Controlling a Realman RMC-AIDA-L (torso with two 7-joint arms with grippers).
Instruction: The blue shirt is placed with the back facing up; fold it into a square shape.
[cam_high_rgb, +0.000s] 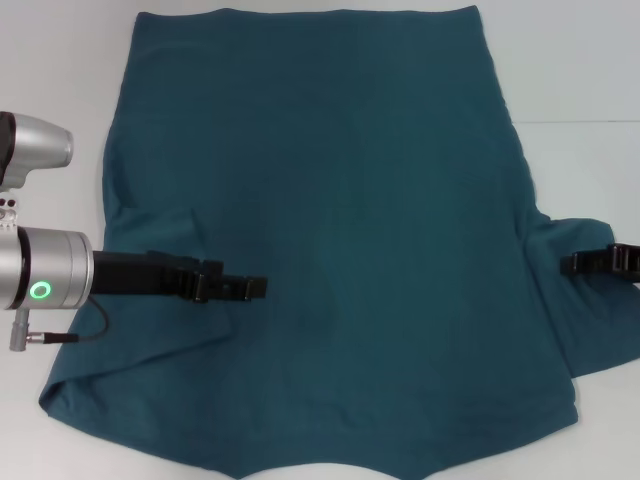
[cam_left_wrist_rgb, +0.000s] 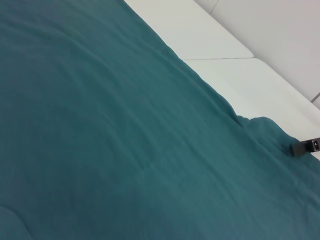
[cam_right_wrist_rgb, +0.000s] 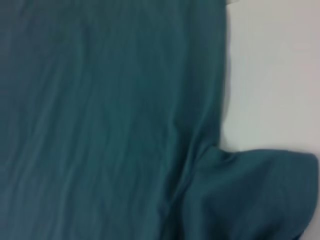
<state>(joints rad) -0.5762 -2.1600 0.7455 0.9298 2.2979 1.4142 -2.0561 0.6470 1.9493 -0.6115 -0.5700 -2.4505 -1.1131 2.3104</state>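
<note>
The blue shirt lies spread on the white table, plain side up, hem at the far end. Its left sleeve area is folded inward over the body, with a crease near my left arm. My left gripper reaches low over that folded part, pointing toward the shirt's middle. My right gripper sits over the right sleeve, which lies spread out to the side. In the left wrist view, cloth fills the picture and the right gripper shows far off. The right wrist view shows the body and the sleeve.
Bare white table borders the shirt on the far left and right. A seam between two table tops runs along the right side. A thin cable hangs below my left wrist.
</note>
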